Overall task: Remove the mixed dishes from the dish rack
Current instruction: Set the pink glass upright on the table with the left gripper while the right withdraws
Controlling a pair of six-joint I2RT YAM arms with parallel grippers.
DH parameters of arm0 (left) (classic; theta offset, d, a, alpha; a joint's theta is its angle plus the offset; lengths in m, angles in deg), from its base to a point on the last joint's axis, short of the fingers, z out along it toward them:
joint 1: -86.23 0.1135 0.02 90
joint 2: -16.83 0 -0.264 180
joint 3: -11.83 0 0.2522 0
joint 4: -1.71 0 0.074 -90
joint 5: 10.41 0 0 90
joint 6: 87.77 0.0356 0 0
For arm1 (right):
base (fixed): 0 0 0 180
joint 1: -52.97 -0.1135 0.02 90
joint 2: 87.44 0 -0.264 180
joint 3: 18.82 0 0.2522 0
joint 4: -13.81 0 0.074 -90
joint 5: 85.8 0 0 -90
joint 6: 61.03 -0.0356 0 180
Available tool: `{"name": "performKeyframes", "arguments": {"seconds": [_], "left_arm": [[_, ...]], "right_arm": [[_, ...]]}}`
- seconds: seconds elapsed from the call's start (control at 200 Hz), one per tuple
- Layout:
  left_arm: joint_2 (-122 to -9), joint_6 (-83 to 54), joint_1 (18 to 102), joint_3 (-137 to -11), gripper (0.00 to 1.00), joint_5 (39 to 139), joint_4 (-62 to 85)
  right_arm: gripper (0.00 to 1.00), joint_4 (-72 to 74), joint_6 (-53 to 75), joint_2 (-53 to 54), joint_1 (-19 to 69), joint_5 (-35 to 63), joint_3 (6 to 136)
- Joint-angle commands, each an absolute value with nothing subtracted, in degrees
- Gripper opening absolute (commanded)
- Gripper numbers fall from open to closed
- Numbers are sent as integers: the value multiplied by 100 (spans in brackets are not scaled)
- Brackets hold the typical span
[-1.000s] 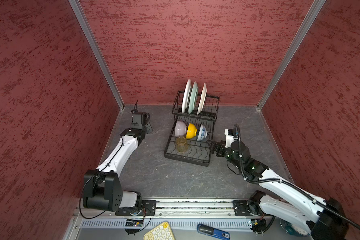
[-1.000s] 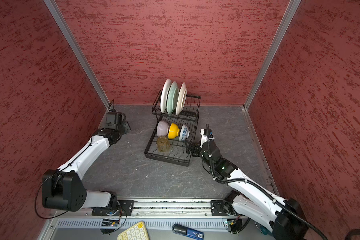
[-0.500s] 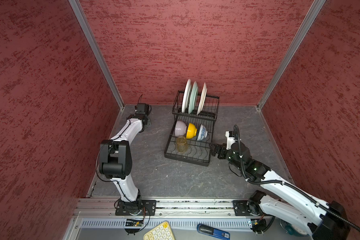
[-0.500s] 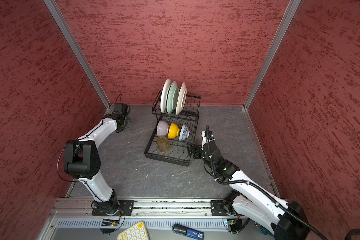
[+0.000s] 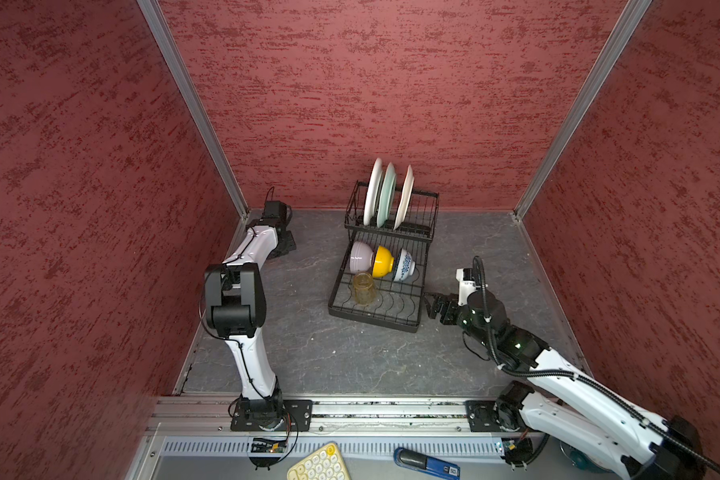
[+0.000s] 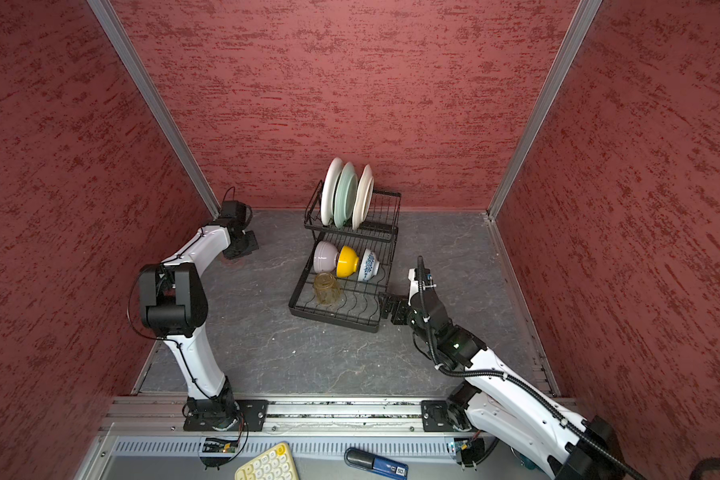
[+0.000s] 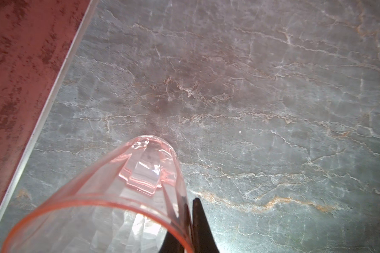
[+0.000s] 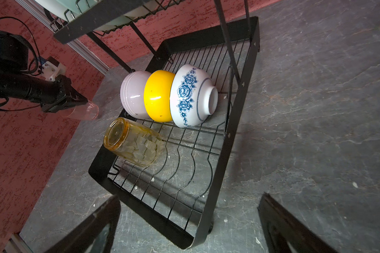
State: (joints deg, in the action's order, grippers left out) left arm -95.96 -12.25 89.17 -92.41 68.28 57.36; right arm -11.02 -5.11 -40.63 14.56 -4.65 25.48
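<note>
We see the black wire dish rack (image 5: 371,320) at the middle back of the grey stone table (image 5: 350,361). In its raised basket (image 5: 427,208), a white plate (image 5: 373,191), a pale green plate (image 5: 388,193) and a cream plate (image 5: 406,195) stand on edge.

On the low tray (image 5: 395,305), a lilac bowl (image 8: 133,94), a yellow bowl (image 8: 158,98) and a blue-and-white floral bowl (image 8: 189,94) lie on their sides, pressed together in a row. An amber tumbler (image 8: 134,146) stands mouth-down just in front of them.

The left gripper (image 8: 81,102) is pinched on the rim of a pink tumbler (image 7: 119,186). It holds the tumbler outside the rack, over bare table near the left wall (image 7: 20,65). Whether the tumbler's base touches the table we cannot tell.

The right gripper (image 5: 436,306) hovers just beside the tray's right edge, jaws spread wide, holding nothing.
</note>
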Motion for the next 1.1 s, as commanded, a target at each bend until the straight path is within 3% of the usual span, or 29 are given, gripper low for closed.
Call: {"name": "performKeyframes", "arguments": {"seconds": [0.0, 0.296, 0.341, 0.421, 0.486, 0.581, 0.656, 0.776, 1.092], "left_arm": [[-9698, -1161, 8995, -9459, 0, 7042, 5743], [-10038, -1122, 8987, -9938, 0, 7207, 5838], [-10083, -1122, 8984, -9995, 17, 7229, 5867], [-10101, -1108, 8968, -10041, 22, 7238, 5865], [-10055, -1104, 8941, -10024, 38, 7249, 5790], [-9942, -1078, 8899, -9948, 46, 7261, 5651], [-9775, -1052, 8866, -9808, 71, 7250, 5493], [-9373, -1025, 8816, -9474, 100, 7239, 5190], [-8486, -1186, 8701, -8646, 100, 7303, 4766]], "right_arm": [[99, -1237, -563, -4127, 1470, -296, 2490], [99, -1221, -712, -4122, 1474, -104, 2387], [99, -1210, -686, -4121, 1474, -55, 2392], [99, -1112, -645, -4156, 1474, 119, 2386], [99, -1006, -666, -4174, 1474, 226, 2353], [99, -926, -690, -4161, 1474, 305, 2333], [99, -955, -696, -4116, 1475, 330, 2333], [99, -982, -756, -4086, 1474, 298, 2315], [99, -902, -864, -4093, 1474, 163, 2328]]}}
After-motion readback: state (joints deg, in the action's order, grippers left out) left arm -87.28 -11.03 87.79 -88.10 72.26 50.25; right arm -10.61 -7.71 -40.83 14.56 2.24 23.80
